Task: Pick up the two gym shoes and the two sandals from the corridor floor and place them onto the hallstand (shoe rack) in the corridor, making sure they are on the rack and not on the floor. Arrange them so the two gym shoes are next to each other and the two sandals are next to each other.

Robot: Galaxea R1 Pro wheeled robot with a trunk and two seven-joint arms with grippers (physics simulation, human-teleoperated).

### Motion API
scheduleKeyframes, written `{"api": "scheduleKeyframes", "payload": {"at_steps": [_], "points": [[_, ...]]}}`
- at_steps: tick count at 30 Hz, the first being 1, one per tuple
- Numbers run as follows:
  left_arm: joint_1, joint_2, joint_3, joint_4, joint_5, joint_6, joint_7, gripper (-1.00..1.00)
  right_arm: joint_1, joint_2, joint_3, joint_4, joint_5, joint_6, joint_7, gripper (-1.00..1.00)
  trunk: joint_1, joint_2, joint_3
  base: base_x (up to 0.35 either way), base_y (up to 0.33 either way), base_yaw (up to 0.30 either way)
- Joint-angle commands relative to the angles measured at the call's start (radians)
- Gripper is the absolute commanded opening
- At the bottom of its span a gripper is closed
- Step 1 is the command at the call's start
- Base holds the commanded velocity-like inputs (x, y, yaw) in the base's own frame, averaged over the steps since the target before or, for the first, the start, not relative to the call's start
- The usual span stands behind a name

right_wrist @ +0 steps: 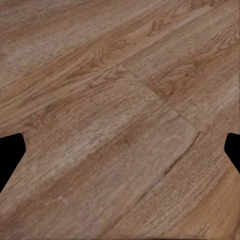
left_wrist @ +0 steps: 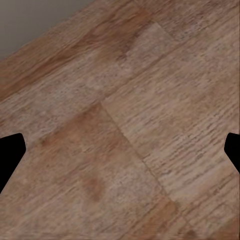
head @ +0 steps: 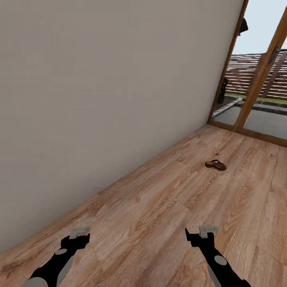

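Corridor floor [head: 167,207] beside a blank wall [head: 99,99], glass door [head: 255,79] at 1 o'clock.
One sandal [head: 216,164] lies on the planks at 1 o'clock, well ahead; left gripper [left_wrist: 120,150] and right gripper [right_wrist: 120,150] hang spread wide, empty.

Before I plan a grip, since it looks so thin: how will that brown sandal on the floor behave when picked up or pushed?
The sandal lies flat and low on the corridor floor, so it will probably slide rather than tip or roll. It looks small and thin, so likely light. Its raised strap seems the easiest hold, though it may flex.
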Motion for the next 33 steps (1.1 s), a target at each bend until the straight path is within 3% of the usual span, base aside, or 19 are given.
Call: {"api": "scheduleKeyframes", "payload": {"at_steps": [1,13,33], "points": [[-0.001,0.0,0.0,0.001,0.005,-0.003,0.001,1.0,-0.001,-0.001,0.003,0.0,-0.001,-0.003,0.0,1.0,-0.001,0.0,-0.002,-0.195,-0.216,0.233],[-0.001,0.0,0.001,0.001,0.006,-0.003,0.001,1.0,0.0,-0.001,0.003,0.0,-0.001,-0.003,0.0,1.0,-0.001,0.0,-0.014,-0.21,-0.174,0.23],[-0.001,0.0,0.0,0.001,0.008,-0.003,0.001,1.0,0.0,-0.001,0.003,0.0,-0.001,-0.003,0.0,1.0,-0.001,0.0,-0.034,-0.019,-0.013,0.229]]}}
